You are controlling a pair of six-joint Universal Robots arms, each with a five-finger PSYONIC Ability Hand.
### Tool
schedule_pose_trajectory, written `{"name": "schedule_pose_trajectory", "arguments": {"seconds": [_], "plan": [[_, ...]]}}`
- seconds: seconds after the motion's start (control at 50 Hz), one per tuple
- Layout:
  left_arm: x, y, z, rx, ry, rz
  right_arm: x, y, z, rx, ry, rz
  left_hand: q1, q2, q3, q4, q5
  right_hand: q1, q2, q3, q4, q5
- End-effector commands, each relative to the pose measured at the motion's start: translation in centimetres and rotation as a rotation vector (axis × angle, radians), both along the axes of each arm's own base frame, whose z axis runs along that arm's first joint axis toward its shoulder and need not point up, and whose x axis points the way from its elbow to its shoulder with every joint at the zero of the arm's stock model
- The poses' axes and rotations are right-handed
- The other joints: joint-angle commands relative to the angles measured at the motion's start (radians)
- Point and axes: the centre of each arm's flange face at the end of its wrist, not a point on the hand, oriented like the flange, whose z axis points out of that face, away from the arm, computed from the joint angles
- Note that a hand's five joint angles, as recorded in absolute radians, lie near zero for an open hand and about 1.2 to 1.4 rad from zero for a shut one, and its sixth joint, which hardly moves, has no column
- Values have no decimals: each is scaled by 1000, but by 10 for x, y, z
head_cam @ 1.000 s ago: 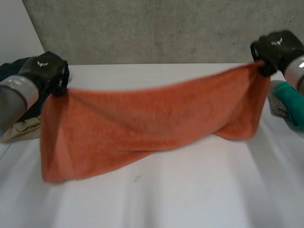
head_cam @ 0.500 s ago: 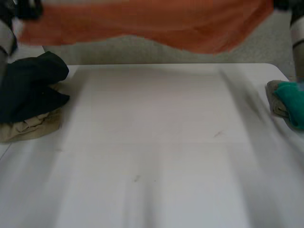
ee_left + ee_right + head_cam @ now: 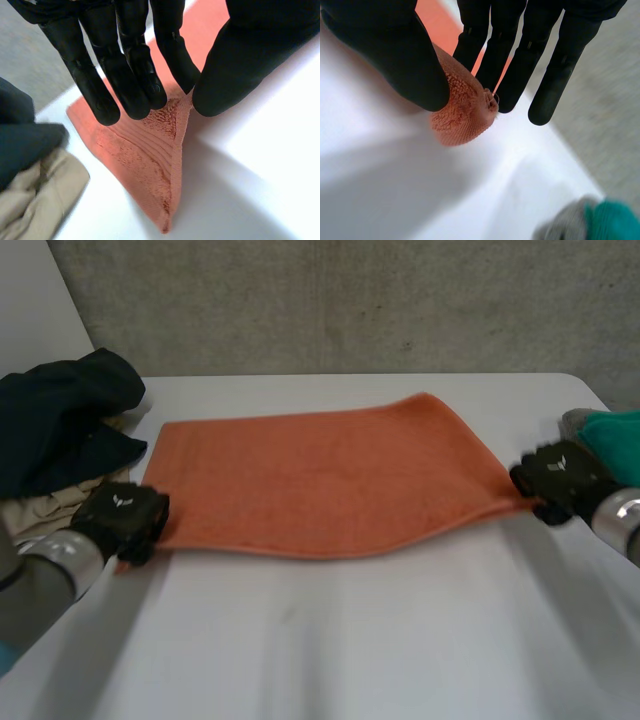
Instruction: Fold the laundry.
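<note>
Fingers (image 3: 125,75) of the left hand (image 3: 122,521) close straight against the thumb, nipping a raised ridge of the orange towel (image 3: 320,475) at its near corner on that side. The corner's tip pokes free just past the fingertips, low over the white table (image 3: 330,640). At the other near corner the right hand (image 3: 560,480) does the same, its fingers (image 3: 507,65) and thumb pinching a small bunched nub of terry just above the tabletop. Holding both near corners this way looks meant to draw the cloth taut and square as it is laid down, so the spreading step seems almost done and the folding proper not yet begun. Between the two hands the towel's near edge hangs above the table, and away beyond their fingertips the cloth spreads open, its far edge fairly straight. Past the left hand, just off the towel's far corner, a dark navy garment (image 3: 60,420) is heaped on a beige cloth (image 3: 40,508). Just beside the right hand sits a teal cloth (image 3: 612,435) on a grey cloth (image 3: 573,423).
</note>
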Motion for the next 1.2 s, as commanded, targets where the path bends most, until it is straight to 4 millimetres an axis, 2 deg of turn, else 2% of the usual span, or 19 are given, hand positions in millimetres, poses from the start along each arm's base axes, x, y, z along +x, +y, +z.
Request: {"name": "schedule_pose_trajectory", "arguments": {"seconds": [0.02, 0.1, 0.16, 0.24, 0.4, 0.46, 0.48, 0.52, 0.54, 0.56, 0.6, 0.62, 0.7, 0.74, 0.8, 0.9, 1.02, 1.1, 1.2], "plan": [[19, 62, 34, 178, -200, -61, -26, 69, 24, 366, 293, 38, 231, 195, 201, 194, 234, 277, 216, 202, 194, 251], [21, 79, 39, 294, -271, -120, -34, 75, 26, 411, 397, 80, 231, 195, 201, 194, 234, 277, 216, 202, 194, 251], [21, 62, 38, 270, -314, -135, -34, 55, 22, 353, 393, 44, 231, 195, 201, 194, 234, 277, 216, 202, 194, 251], [20, 30, 38, 213, -336, -92, -25, 27, 19, 292, 310, -26, 231, 195, 201, 194, 234, 277, 216, 202, 194, 251], [-13, -37, 44, -26, -233, -52, 2, -26, 17, 96, 116, -118, 231, 195, 201, 194, 234, 277, 216, 202, 194, 251], [-25, -74, 61, -206, -175, -24, 17, -51, 30, -76, 43, -127, 231, 195, 201, 194, 234, 277, 216, 202, 194, 251], [-28, -83, 69, -266, -153, -18, 21, -58, 38, -132, 17, -136, 231, 195, 201, 194, 234, 277, 216, 202, 194, 251], [-34, -107, 107, -456, -98, 12, 28, -80, 72, -333, -54, -164, 231, 195, 201, 194, 234, 277, 216, 202, 194, 251], [-36, -119, 138, -588, -42, 40, 30, -86, 86, -404, -86, -177, 231, 195, 201, 194, 234, 277, 216, 202, 194, 251], [-37, -122, 155, -653, -3, 48, 32, -96, 118, -559, -168, -208, 231, 195, 201, 194, 234, 277, 216, 202, 194, 251], [-37, -125, 187, -762, 80, 67, 32, -100, 150, -692, -253, -222, 231, 195, 201, 194, 234, 277, 216, 202, 194, 251], [-35, -126, 216, -860, 170, 80, 31, -101, 177, -808, -349, -227, 231, 195, 201, 194, 234, 277, 216, 202, 194, 251], [-32, -123, 259, -981, 355, 88, 29, -95, 224, -990, -544, -188, 231, 195, 201, 194, 234, 277, 216, 202, 194, 251], [-29, -124, 262, -978, 379, 93, 28, -93, 230, -1000, -570, -179, 231, 195, 201, 194, 234, 277, 216, 202, 194, 251], [-27, -123, 258, -932, 369, 98, 30, -93, 231, -981, -573, -178, 231, 195, 201, 194, 234, 277, 216, 202, 194, 251], [-23, -123, 232, -819, 335, 122, 33, -97, 214, -901, -551, -173, 231, 195, 201, 194, 234, 277, 216, 202, 194, 251], [-28, -112, 174, -663, 298, 86, 38, -104, 158, -714, -485, -144, 231, 195, 201, 194, 234, 277, 216, 202, 194, 251], [-35, -101, 124, -557, 260, 29, 39, -102, 100, -531, -422, -132, 231, 195, 201, 194, 234, 277, 216, 202, 194, 251], [-38, -87, 70, -436, 179, 4, 35, -94, 46, -372, -328, -142, 231, 195, 201, 194, 234, 277, 216, 202, 194, 251]]}}
